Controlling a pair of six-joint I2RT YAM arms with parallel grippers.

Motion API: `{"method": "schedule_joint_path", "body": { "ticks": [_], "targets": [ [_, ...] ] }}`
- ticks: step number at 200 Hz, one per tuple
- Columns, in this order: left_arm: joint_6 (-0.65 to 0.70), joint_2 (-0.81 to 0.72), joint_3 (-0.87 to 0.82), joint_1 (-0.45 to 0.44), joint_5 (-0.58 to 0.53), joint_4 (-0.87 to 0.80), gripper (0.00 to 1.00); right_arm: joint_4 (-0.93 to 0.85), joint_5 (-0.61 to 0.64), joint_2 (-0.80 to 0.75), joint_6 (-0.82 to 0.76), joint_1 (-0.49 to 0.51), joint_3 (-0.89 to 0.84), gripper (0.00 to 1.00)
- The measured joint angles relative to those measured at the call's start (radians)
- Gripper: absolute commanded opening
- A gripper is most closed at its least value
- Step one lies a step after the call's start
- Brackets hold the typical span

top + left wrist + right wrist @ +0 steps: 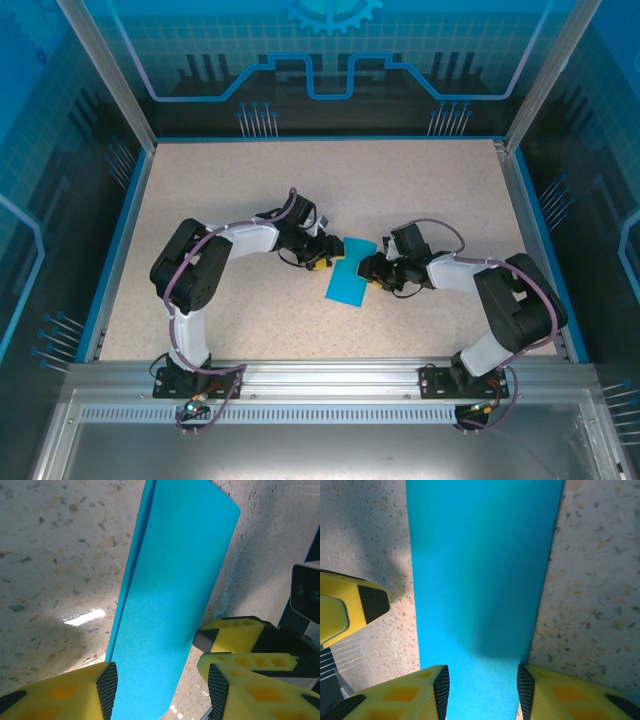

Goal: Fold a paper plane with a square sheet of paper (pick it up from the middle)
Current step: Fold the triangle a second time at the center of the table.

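At the middle of the counter (220,180), the folded teal sheet of paper (349,273) sits between left pincer (322,256) and right pincer (371,270). The left wrist view reveals doubled layers along one edge, with the fingers (107,690) apart and one clear of the paper. In the right wrist view the paper spans both pads (441,690); whether it is clamped, I cannot tell.

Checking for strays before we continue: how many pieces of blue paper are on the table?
1: a folded teal sheet at mid-table, between the left gripper and right gripper. The arms could hide another.
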Motion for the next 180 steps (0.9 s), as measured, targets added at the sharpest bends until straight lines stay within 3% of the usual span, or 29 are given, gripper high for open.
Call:
{"method": "schedule_joint_path", "body": {
  "ticks": [128, 180],
  "targets": [
    [0.019, 0.02, 0.0, -0.013, -0.001, -0.026, 0.55, -0.014, -0.005, -0.069, 0.0, -0.001, -0.001, 0.43],
    [0.019, 0.03, 0.002, -0.021, -0.001, -0.026, 0.55, 0.001, -0.016, -0.004, 0.0, -0.001, 0.0, 0.43]
  ]
}}
